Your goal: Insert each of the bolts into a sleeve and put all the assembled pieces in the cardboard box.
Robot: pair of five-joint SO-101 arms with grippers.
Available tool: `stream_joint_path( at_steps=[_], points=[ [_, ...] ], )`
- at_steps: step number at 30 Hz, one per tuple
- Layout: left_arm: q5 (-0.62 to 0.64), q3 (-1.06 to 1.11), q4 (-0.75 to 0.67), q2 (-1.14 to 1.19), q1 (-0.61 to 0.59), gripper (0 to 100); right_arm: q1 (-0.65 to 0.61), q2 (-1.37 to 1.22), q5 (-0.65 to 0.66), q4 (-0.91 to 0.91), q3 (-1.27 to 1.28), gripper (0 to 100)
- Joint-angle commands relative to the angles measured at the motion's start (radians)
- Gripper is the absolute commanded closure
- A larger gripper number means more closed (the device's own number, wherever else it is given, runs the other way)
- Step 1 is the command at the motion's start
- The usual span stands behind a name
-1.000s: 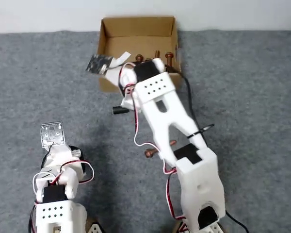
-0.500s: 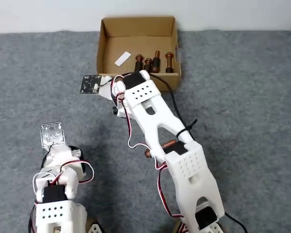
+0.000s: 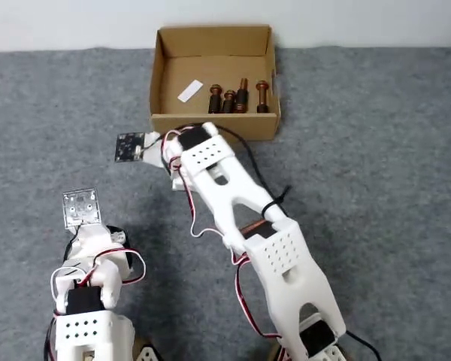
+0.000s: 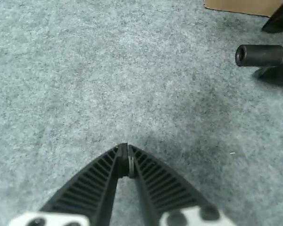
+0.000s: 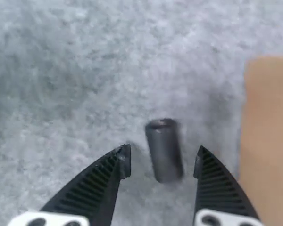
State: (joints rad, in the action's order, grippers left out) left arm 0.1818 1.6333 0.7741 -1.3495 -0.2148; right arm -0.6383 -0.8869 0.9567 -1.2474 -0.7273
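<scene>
The black sleeve (image 5: pixel 162 149) lies on the grey carpet between the open fingers of my right gripper (image 5: pixel 161 162), untouched by either one. In the left wrist view the same sleeve (image 4: pixel 260 55) rests on its side just short of the cardboard box (image 4: pixel 245 5). The box (image 3: pixel 210 124) holds several assembled bolt-and-sleeve pieces (image 3: pixel 238 98) along its near wall. A copper bolt (image 3: pixel 249 227) shows partly from under the right arm (image 3: pixel 233 188). My left gripper (image 4: pixel 125 162) is shut on nothing, low over bare carpet at the near left.
A white paper slip (image 3: pixel 189 91) lies in the box. The box's wall (image 5: pixel 269 141) stands close beside the right gripper. The left arm (image 3: pixel 90 286) sits at the table's near left corner. Grey carpet stretches to the right of the box.
The right arm has drawn back from over the box and come down in front of its left corner, around the sleeve. The left arm has not moved.
</scene>
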Motion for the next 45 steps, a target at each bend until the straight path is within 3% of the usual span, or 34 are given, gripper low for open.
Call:
stream_joint_path(
  at_steps=[1, 8, 16, 23, 34, 39, 45],
  points=[
    [-0.002, -0.002, -0.028, -0.009, -0.002, 99, -0.021, -0.007, 0.009, 0.013, -0.051, 79.5],
    [-0.002, -0.002, -0.028, -0.009, -0.002, 99, -0.028, -0.041, 0.005, -0.012, -0.051, 99.5],
    [-0.002, -0.001, -0.028, -0.009, -0.002, 99, -0.016, 0.051, -0.009, -0.173, -0.052, 98.8],
    [-0.002, 0.022, -0.075, -0.009, 0.021, 99, 0.008, 0.246, -0.187, -0.262, -0.052, 98.9],
    [-0.002, 0.024, -0.077, -0.009, 0.063, 99, 0.097, 0.604, -0.404, -0.545, -0.051, 98.9],
    [-0.002, 0.024, -0.077, -0.009, 0.137, 99, 0.196, 0.808, -0.546, -0.55, -0.043, 99.0],
    [-0.006, -0.016, -0.055, -0.008, 0.141, 99, 0.302, 1.104, -0.68, -0.552, 0.104, 99.0]
  ],
)
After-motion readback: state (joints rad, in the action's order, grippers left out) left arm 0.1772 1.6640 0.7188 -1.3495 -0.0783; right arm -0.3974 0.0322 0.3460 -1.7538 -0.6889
